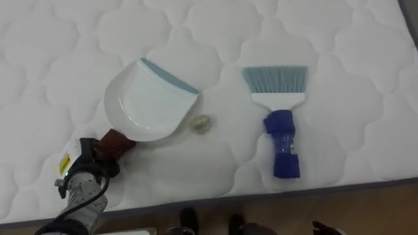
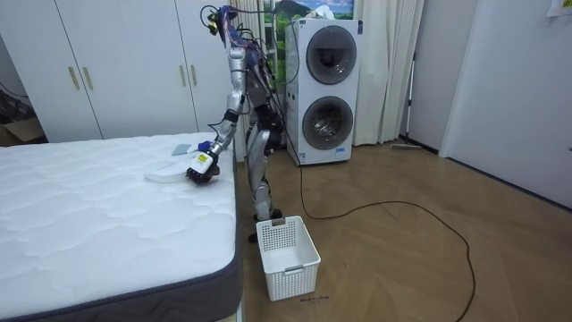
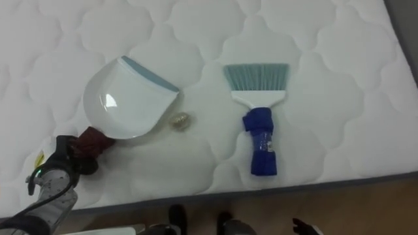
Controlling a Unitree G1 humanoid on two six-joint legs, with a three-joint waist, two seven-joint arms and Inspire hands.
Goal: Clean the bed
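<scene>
Bed (image 1: 65, 52): bare white quilted mattress, nothing on it but the tools and one bit of litter. The robot stands at the long side near a corner, left arm reached over the edge. A white basket (image 2: 286, 255) sits on the floor by its feet, probably where the sweepings go. Next down in size is the dustpan (image 1: 150, 98), white with a grey-blue lip, lying low on the mattress with the lip facing away from the robot and toward its right. Whether it rests fully on the quilting I cannot tell. The left hand (image 1: 88, 163) is clamped round its dark red handle (image 1: 117, 143), close to the bed edge. The brush (image 1: 277, 117) lies well apart to the right, untouched: blue-grey bristles pointing away, white head, blue grip toward the edge. The scrap (image 1: 200, 123) is small, crumpled and pale yellowish, just beside the pan's side rim, between pan and brush and not in front of the lip. Judgement: pan is secured, sweeping not yet begun. The next move calls for the other arm to take the brush by its grip, and for the pan to be turned so the lip faces the scrap and presses into the soft quilting. Otherwise the scrap could slip under the lip.
</scene>
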